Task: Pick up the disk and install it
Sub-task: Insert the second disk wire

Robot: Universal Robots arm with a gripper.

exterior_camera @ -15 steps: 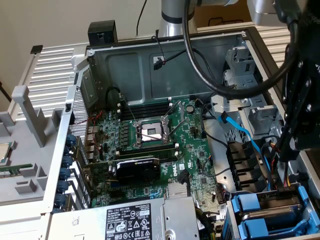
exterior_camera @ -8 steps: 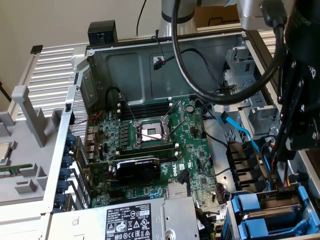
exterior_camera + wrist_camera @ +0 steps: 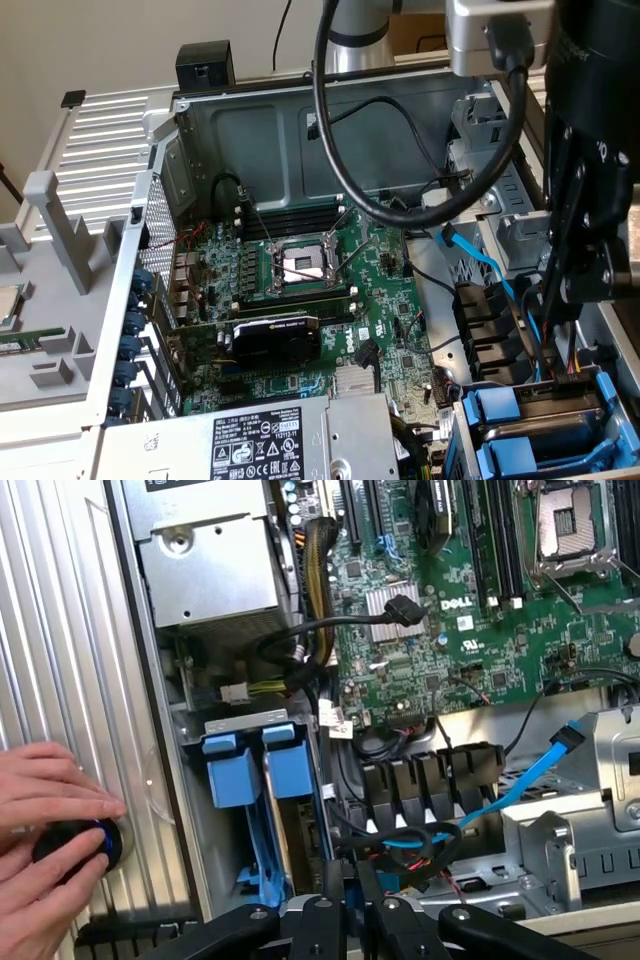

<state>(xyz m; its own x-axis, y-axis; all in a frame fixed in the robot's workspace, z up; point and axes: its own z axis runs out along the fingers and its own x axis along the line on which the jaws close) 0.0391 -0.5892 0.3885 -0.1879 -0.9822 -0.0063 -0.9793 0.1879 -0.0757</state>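
Where the exterior view presents the open computer case (image 3: 190,130) with its motherboard (image 3: 300,270), the disk (image 3: 545,425) sits in the drive bay below the hand (image 3: 575,290). The hand is spread only a little. Wrist view adds a person's fingers (image 3: 55,810) on a black knob (image 3: 75,842).

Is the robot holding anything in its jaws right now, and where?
It cannot be told. The gripper sits low beside the blue disk carriers in the bay.
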